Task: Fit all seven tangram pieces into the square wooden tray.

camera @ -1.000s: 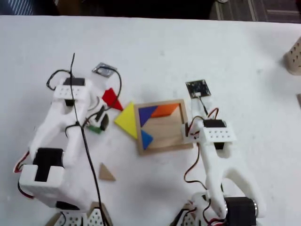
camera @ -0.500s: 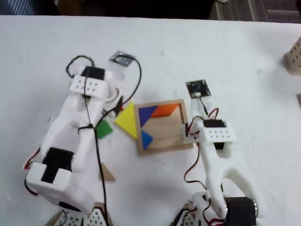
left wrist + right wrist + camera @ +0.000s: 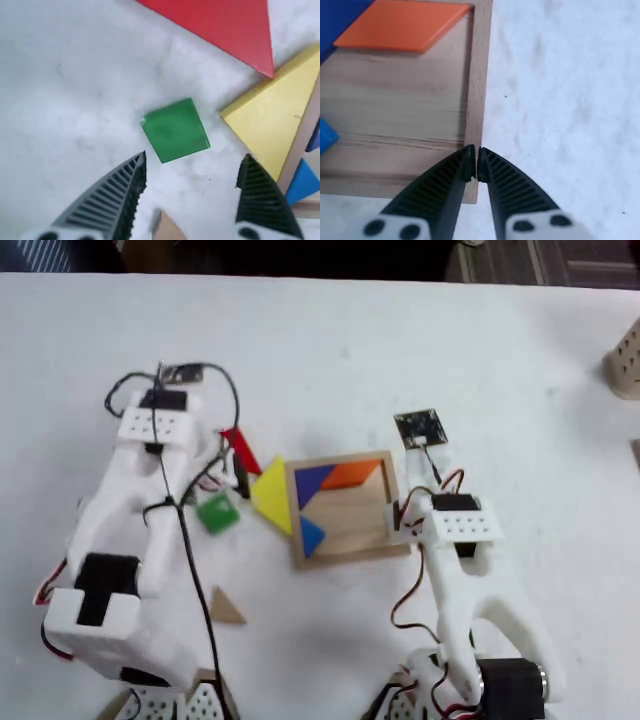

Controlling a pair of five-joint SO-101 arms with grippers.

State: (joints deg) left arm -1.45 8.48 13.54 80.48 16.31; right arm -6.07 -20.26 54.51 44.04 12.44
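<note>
**Tangram, tray part filled: green square next for pickup**

Step in hand: approach to the green square, with three pieces seated and four loose.

- Left tool (image 3: 194,159): released, jaws wide, hovering over the worktop (image 3: 60,100). The green square (image 3: 175,130) lies just ahead of the tips, not yet between them. Next move, as judged: advance and descend so the fingers straddle two opposite edges, then clench. The piece is thin and flat, so a low, square grip seems needed.
- Green square: small, glossy, lying flat, turned askew, apart from its neighbours.
- Tan triangle (image 3: 227,608): loose, nearest the arm bases.
- Yellow triangle (image 3: 272,135): large, flat, long edge against the tray's outer rim.
- Red triangle (image 3: 220,25): beyond, one corner just beside the yellow.
- Tray (image 3: 477,75): holds the small blue triangle (image 3: 311,536), big blue triangle (image 3: 312,483) and orange parallelogram (image 3: 402,25). The rest is bare wood.
- Right tool (image 3: 474,155): clenched, empty, tips at the tray's rim.
</note>
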